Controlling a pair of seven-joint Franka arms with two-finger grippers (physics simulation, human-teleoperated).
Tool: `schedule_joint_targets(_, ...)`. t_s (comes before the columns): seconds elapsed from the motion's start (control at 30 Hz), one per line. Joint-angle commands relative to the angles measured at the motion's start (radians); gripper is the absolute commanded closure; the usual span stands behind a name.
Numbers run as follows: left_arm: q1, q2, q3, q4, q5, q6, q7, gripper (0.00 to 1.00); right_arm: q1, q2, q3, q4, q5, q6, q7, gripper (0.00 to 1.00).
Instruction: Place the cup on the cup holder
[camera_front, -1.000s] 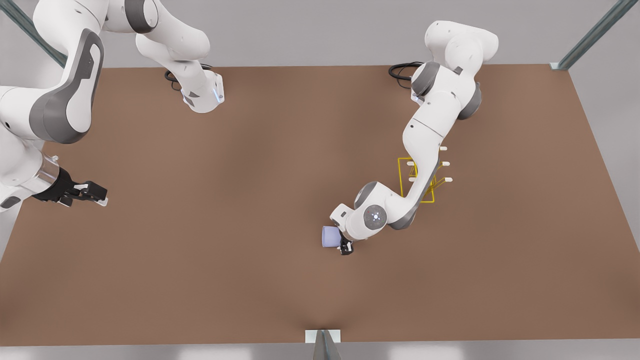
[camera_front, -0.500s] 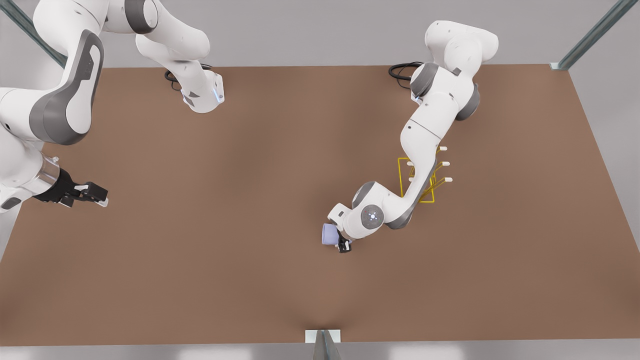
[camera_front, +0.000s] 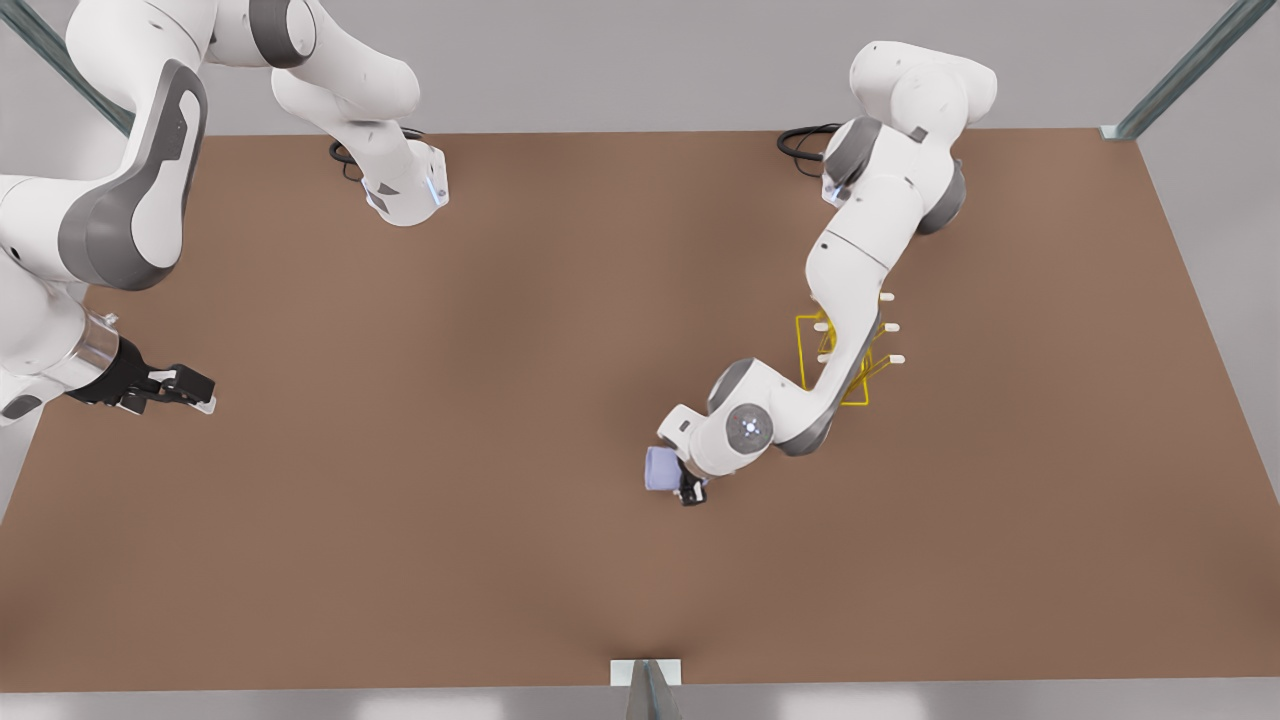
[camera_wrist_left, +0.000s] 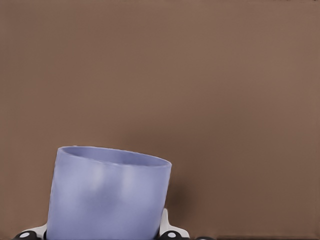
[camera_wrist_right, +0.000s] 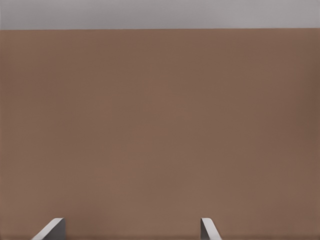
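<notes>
the left gripper (camera_front: 688, 490), clamped on the cup (camera_front: 660, 469), sat out in the middle of the table (camera_front: 400, 560) with bare brown surface toward the near edge and both side edges. toward the far right corner, that arm's own forearm crossed in front of the cup holder (camera_front: 830, 360). the right gripper (camera_front: 195, 390) waited, fingers apart, by the left edge.

Left gripper (camera_front: 690, 492) low mid-table, fingers clamped; right gripper (camera_front: 190, 390) waits, fingers apart.
</notes>
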Motion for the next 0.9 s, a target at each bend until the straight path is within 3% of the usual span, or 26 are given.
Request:
schedule_joint_targets(0.0, 0.007, -0.042, 0.013, 0.003, 0.0, -0.088, -0.009, 0.27, 0.0, -0.001, 0.0, 0.001, 0.001, 0.001, 0.001, 0.0)
schedule_joint_targets(0.1, 0.034, -0.131, 0.07, 0.003, -0.002, -0.213, -0.011, 0.26, 0.0, -0.001, 0.0, 0.001, 0.001, 0.001, 0.001, 0.0)
schedule_joint_targets(0.23, 0.031, -0.285, 0.222, 0.003, 0.043, -0.386, -0.009, 0.28, 0.0, -0.001, 0.0, 0.001, 0.001, 0.001, 0.001, 0.0)
schedule_joint_targets(0.37, -0.013, -0.39, 0.22, 0.005, 0.343, -0.593, -0.13, 0.29, -0.001, -0.001, 0.0, 0.001, 0.001, -0.001, 0.001, 0.0)
schedule_joint_targets(0.53, -0.182, -0.405, 0.22, 0.009, 0.728, -0.894, -0.233, 0.31, -0.001, -0.001, 0.0, 0.001, 0.001, 0.001, 0.001, 0.0)
schedule_joint_targets(0.67, -0.274, -0.407, 0.219, 0.006, 0.958, -1.026, -0.232, 0.31, -0.001, -0.001, 0.0, 0.001, 0.001, 0.001, 0.001, 0.0)
schedule_joint_targets(0.87, -0.389, -0.399, 0.22, -0.043, 1.161, -1.231, -0.178, 0.3, 0.002, -0.004, 0.0, 0.002, -0.01, -0.006, -0.002, 0.0)
